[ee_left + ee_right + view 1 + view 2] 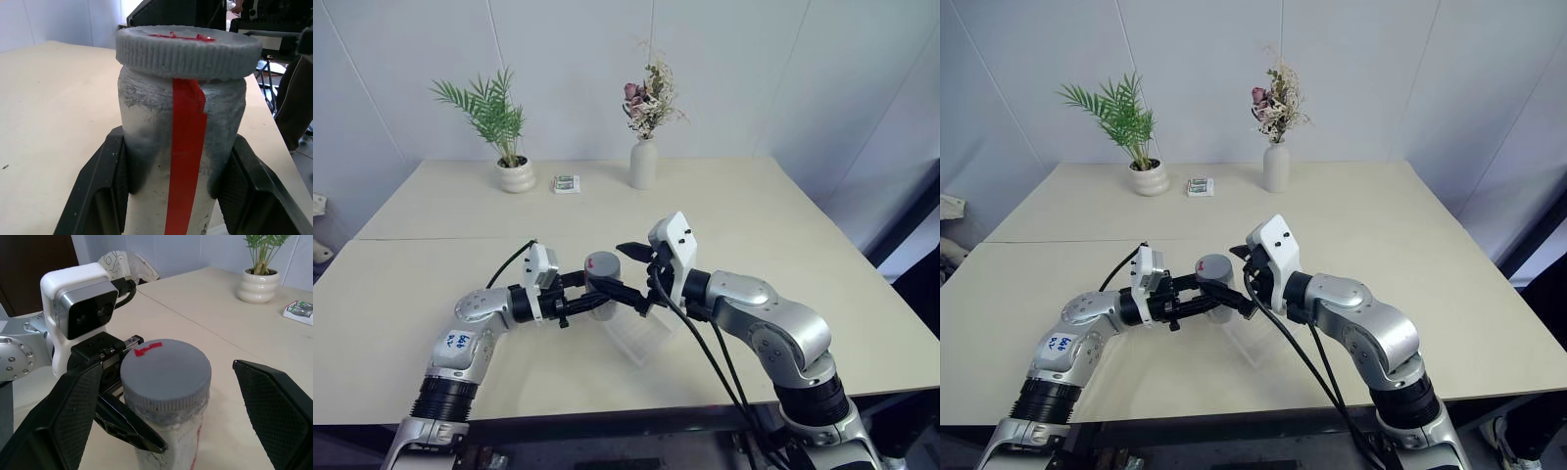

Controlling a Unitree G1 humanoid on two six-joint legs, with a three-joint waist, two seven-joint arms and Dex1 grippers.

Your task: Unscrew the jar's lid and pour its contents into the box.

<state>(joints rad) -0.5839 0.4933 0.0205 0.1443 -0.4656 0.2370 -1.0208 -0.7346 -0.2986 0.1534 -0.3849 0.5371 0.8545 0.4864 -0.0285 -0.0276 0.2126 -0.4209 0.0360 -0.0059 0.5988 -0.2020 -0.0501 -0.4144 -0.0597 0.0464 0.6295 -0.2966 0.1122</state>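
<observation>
The jar (146, 147) stands upright in the air over the table's middle, its wall cloudy with a red strip down the side. My left gripper (610, 294) is shut on its body, below the lid. The lid (164, 374), grey and ribbed with a red mark on top, sits on the jar. My right gripper (636, 276) is open, one finger (68, 416) on each side of the lid, not touching it. The box (641, 335) of clear plastic lies on the table just under both grippers. The contents are hidden inside the jar.
A white plant pot (516, 176) with a green palm, a small patterned packet (567, 183) and a white vase (643, 164) of dried flowers stand along the far edge of the beige table (803, 245).
</observation>
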